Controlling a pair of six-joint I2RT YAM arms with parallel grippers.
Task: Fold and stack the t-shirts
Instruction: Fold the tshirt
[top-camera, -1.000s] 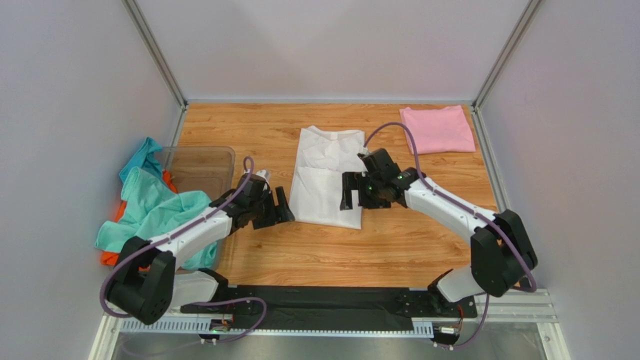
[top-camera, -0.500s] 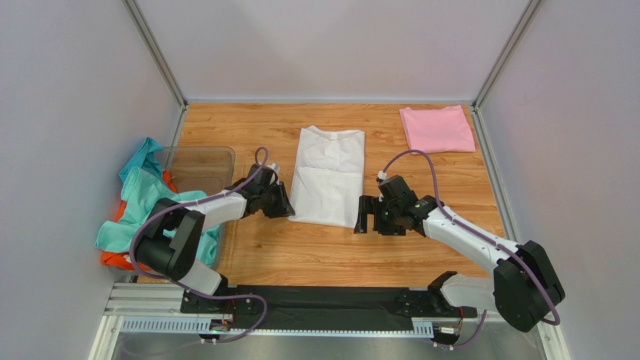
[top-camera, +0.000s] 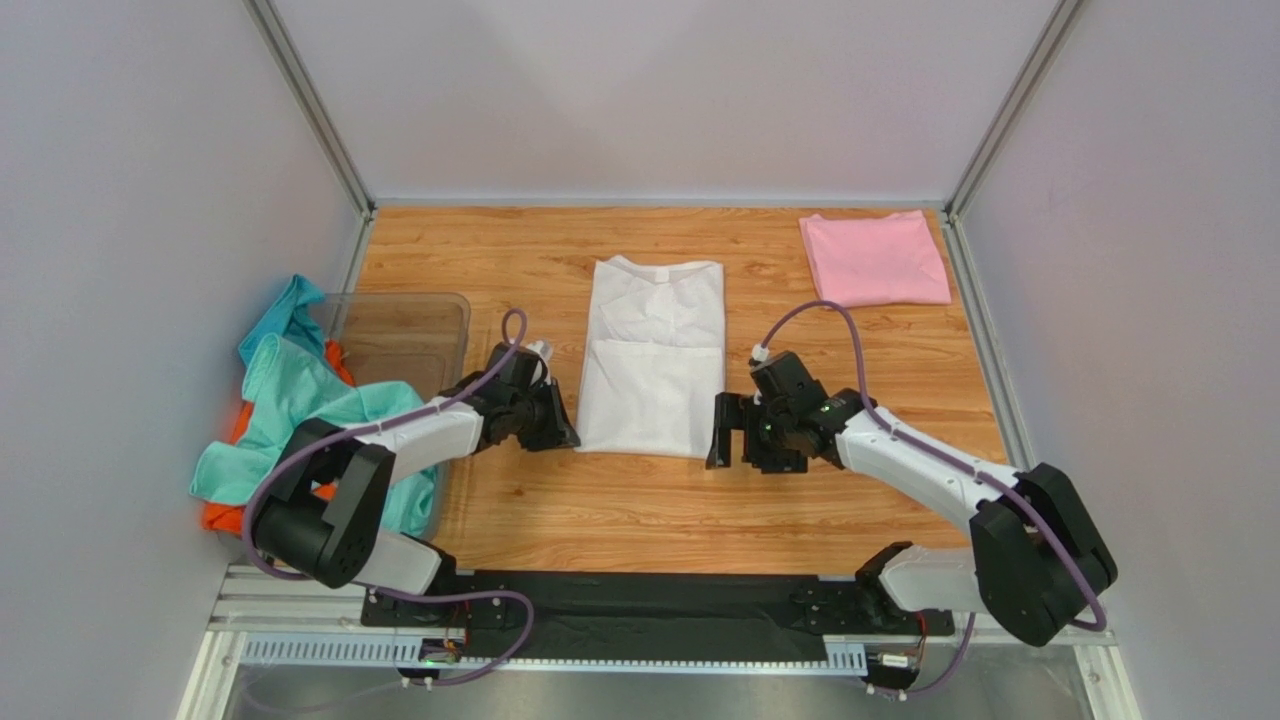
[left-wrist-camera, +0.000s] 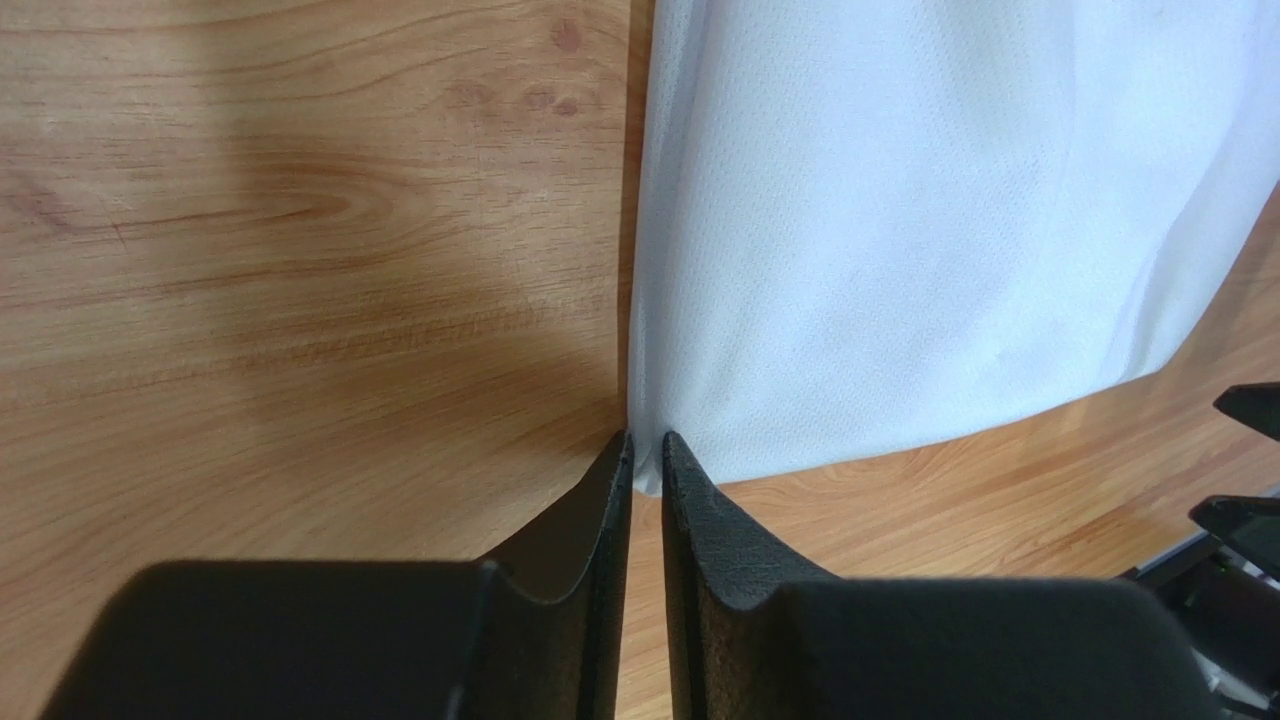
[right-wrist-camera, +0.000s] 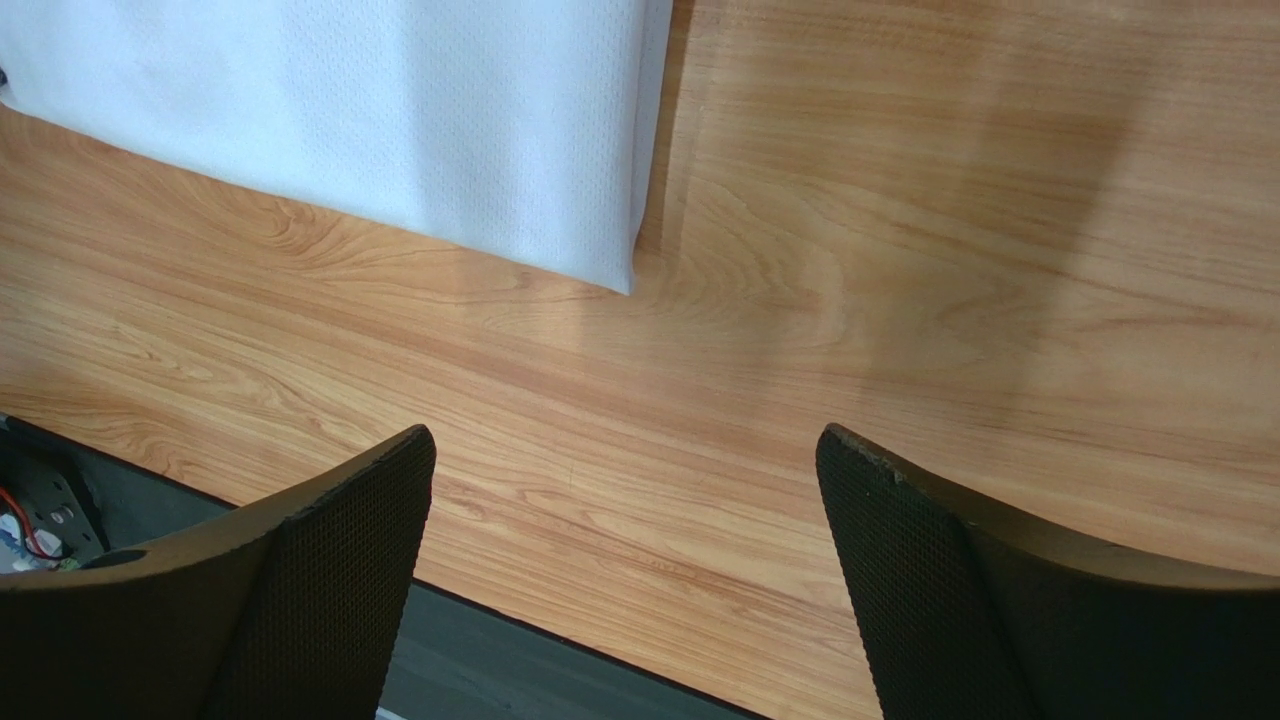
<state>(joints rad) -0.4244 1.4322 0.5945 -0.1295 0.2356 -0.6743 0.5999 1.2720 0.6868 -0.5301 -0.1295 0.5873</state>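
Roughly, the task is judged to be partway done. One pink t-shirt (top-camera: 875, 257) is seen folded into a flat rectangle at the far right corner of the table (top-camera: 842, 495). The white t-shirt (top-camera: 654, 353) is laid flat in the middle, already narrowed into a long strip with its sleeves tucked in and its collar at the far end; a crosswise fold is judged to be the step in hand, after which it is to be stacked. A teal t-shirt (top-camera: 308, 413) and an orange t-shirt (top-camera: 226, 518) are left unfolded in a heap at the left, draped over the clear bin (top-camera: 406, 323).

The left gripper (left-wrist-camera: 643, 443) is set at the near left corner of the white t-shirt, its jaws pressed almost together with only a thin slit between them; the cloth corner appears to be pinched in that slit. The right gripper (right-wrist-camera: 619, 438) is spread wide and holds nothing; it is held over bare wood just near of the shirt's near right corner, apart from the cloth.
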